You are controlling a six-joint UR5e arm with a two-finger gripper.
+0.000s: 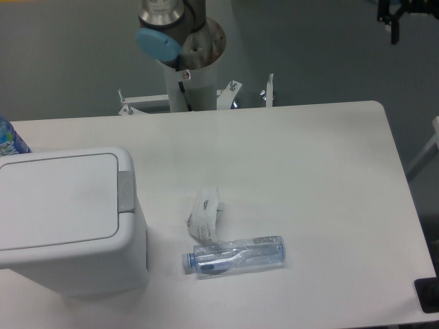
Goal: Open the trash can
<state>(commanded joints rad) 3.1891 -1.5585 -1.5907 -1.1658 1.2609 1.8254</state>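
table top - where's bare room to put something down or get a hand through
The widest bare stretch is the right half of the table, from the clear plastic bottle out to the right edge. The far strip along the back edge, behind the trash can, is also bare except for a blue item at its left end. It is crowded at front centre, where the bottle and a crumpled white wrapper lie close beside the can.

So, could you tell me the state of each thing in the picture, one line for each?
trash can: upright on the table, lid shut flat.
push tab: grey, on the right edge of the lid, nothing touching it.
bottle: clear, lying on its side, blue cap pointing left.
label: loose, crumpled, lying just behind the bottle.
robot arm: only its base part shows, behind the table; claw not in view.
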